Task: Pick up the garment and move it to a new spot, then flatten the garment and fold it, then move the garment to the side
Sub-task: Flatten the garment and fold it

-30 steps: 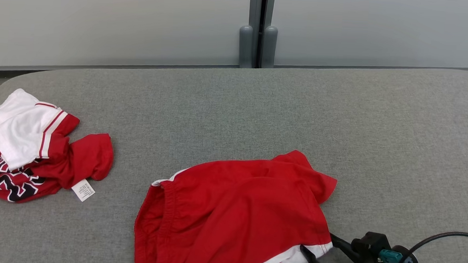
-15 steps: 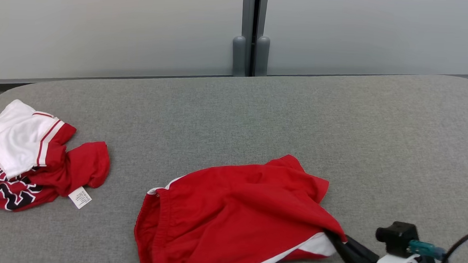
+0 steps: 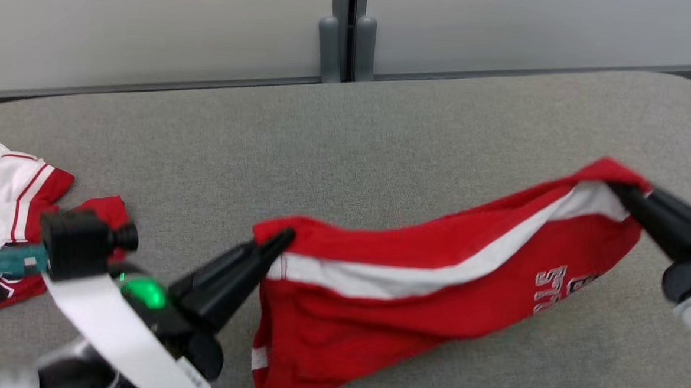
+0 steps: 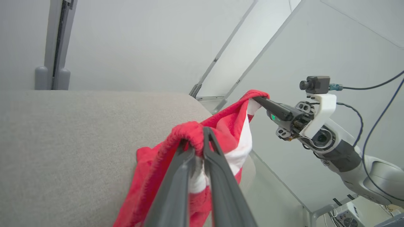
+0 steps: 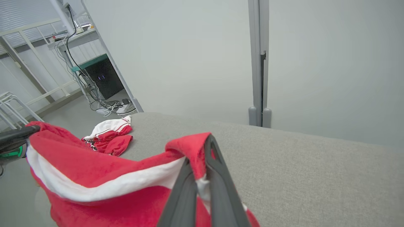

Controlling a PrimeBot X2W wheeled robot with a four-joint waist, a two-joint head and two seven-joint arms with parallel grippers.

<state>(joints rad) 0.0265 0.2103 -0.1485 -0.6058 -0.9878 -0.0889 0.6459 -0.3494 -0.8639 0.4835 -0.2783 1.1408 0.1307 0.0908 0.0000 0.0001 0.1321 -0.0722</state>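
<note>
**Red shorts strung btw both tools**

L tool [image 3: 282, 239] is clenched on one corner of the red shorts [image 3: 424, 281]. R tool [image 3: 622, 192] is clenched on the far corner of the same edge. In each wrist view the two dark fingers sit pressed together w/ red hem bunched over the tips.

The fabric spans from tool to tool above the grey counter [image 3: 384, 131], sagging mid-span. A white stripe runs along the upper part, w/ white lettering toward the R end. The lower part droops to the counter; can't tell if it rests there.

Ref the grey post [image 3: 342, 40] at the counter's far edge:
- The shorts hang on the robot's side of it.
- L corner sits a bit left of its line, R corner far to its right and higher.
- A crumpled red-and-white jersey [image 3: 3, 188] lies far left of it, well apart from the shorts.
</note>
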